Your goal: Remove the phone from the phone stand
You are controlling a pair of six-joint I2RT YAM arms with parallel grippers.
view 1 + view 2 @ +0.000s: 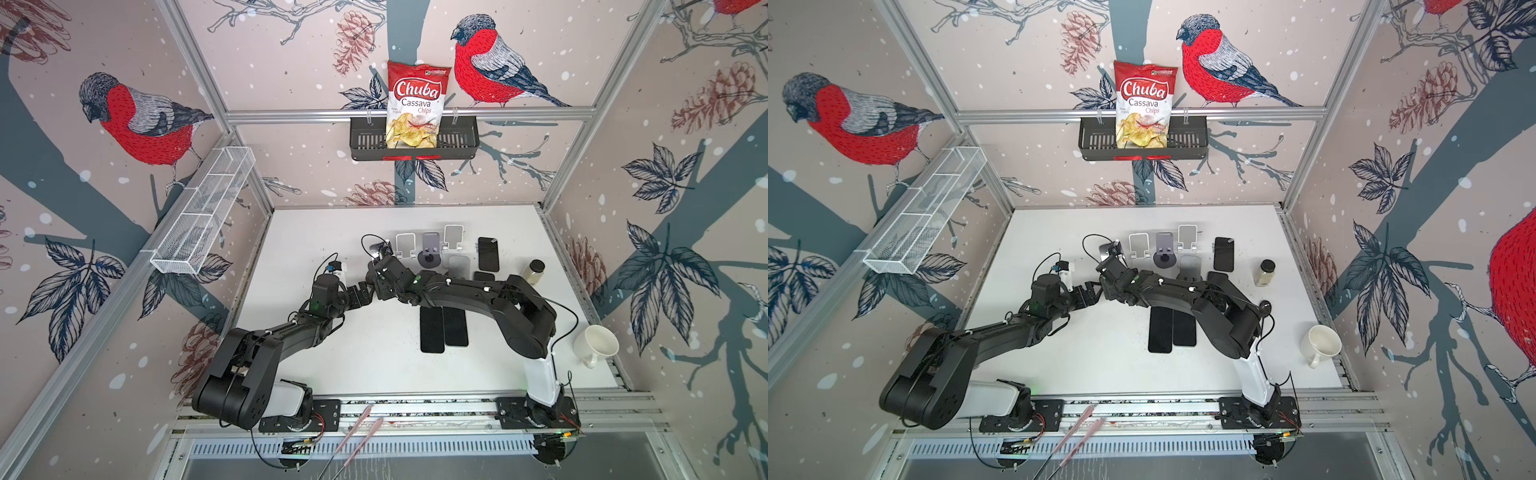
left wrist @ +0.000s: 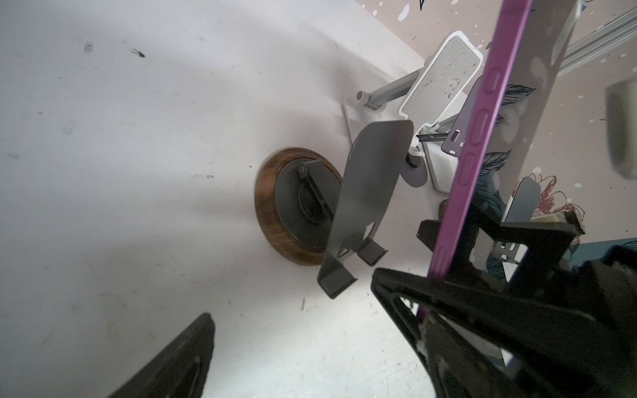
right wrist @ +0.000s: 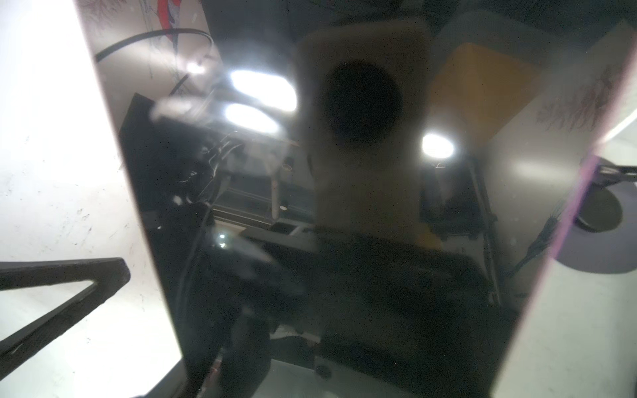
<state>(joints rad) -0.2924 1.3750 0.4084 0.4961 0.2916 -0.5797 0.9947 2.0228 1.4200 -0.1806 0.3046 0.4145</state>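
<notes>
Purple-cased phone (image 2: 477,138) — off its perch, held in the air edge-on, just beside the phone stand (image 2: 372,186). The stand's grey sheet-metal plate and bent lip are bare.

Right gripper (image 2: 496,234) looks clamped across the phone. The glossy black screen fills the right wrist view like a mirror.

Left gripper (image 2: 293,299) gapes wide near the stand, nothing in it.

The stand's base is round, with a walnut-grained rim (image 2: 267,206) and a dark disc inside, on the scuffed white table (image 2: 138,172).

Judgement: lift-off looks done — what is left is probably carrying the phone clear and laying it down.
</notes>
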